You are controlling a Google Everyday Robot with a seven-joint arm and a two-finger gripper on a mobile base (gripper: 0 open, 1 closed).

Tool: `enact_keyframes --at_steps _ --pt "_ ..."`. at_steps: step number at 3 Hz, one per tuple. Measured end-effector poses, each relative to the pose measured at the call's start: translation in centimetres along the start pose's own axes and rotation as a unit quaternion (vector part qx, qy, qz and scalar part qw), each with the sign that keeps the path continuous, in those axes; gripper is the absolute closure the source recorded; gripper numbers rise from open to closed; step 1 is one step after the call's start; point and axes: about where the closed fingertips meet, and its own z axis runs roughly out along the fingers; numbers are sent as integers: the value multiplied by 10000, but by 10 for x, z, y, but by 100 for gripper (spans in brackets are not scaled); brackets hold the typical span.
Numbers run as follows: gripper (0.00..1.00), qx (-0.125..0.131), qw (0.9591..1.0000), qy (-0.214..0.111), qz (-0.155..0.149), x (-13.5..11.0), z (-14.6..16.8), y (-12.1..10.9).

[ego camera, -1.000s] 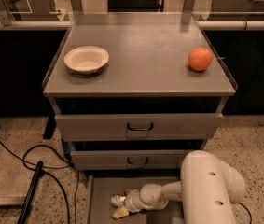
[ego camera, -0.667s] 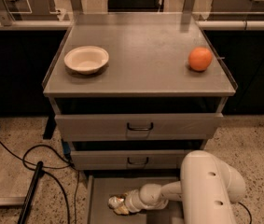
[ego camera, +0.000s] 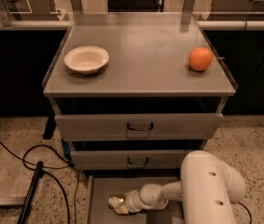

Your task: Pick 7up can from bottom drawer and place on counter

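Note:
The bottom drawer (ego camera: 100, 191) is pulled open at the bottom of the view, a shallow grey tray. The 7up can (ego camera: 114, 201) shows as a small silvery, dented shape on its floor near the left side. My gripper (ego camera: 121, 207) reaches in from the right on its white arm (ego camera: 206, 185) and sits right at the can, partly covering it. The counter (ego camera: 141, 50) is the flat grey top of the cabinet above.
A white bowl (ego camera: 86, 59) sits at the counter's left and an orange (ego camera: 200, 59) at its right. Two upper drawers with black handles (ego camera: 139, 126) are closed. Black cables (ego camera: 38, 164) lie on the speckled floor at the left.
The gripper and the can have shifted slightly to the left inside the bottom drawer. Nothing else has moved.

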Motion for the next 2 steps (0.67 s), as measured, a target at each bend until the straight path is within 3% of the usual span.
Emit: enact_keyframes --at_steps 1,2 --pt "100 -3 10000 0 0 0 0 0" --pt "100 -4 10000 1 1 0 0 1"
